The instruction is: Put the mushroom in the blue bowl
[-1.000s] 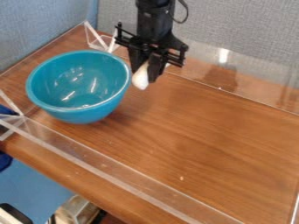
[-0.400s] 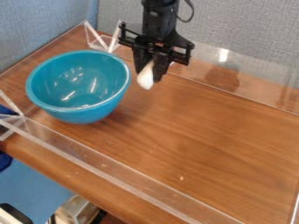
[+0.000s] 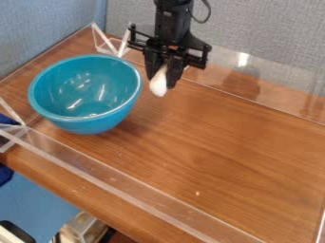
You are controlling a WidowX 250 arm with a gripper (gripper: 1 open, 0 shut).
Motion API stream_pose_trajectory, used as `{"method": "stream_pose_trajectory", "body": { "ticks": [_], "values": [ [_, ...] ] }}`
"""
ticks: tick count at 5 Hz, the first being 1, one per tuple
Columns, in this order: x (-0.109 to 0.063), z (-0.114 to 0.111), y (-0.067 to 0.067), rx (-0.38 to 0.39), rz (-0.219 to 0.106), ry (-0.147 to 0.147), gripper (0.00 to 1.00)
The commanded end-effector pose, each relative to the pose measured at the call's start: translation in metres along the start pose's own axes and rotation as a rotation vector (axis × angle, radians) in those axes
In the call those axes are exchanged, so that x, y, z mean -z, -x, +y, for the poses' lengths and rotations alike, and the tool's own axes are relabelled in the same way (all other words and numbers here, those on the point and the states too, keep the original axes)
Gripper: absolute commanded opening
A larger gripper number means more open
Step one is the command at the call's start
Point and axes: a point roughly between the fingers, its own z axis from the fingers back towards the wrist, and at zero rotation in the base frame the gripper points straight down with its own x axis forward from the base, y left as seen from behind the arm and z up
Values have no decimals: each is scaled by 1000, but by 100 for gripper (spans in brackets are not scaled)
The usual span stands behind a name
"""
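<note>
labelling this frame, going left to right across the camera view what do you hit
blue bowl → mushroom, held off the table in the shut gripper → bare wooden table, with the clear wall along its far edge

Even, fairly bright light; the picture is small and soft. White glare streaks lie inside the bowl [image 3: 84, 93], left of the jaws. A pale sheen crosses the table [image 3: 216, 133] right of them.
</note>
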Motion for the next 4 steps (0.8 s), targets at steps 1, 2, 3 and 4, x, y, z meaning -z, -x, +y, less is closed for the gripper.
{"method": "stream_pose_trajectory", "body": {
  "ticks": [1,2,3,4],
  "values": [
    [-18,2,-9,-29,-55,7,0],
    [-19,4,-8,-52,-51,6,0],
    [-20,5,-8,-74,-47,7,0],
    [-17,38,-5,-190,-31,-12,0]
  ]
}}
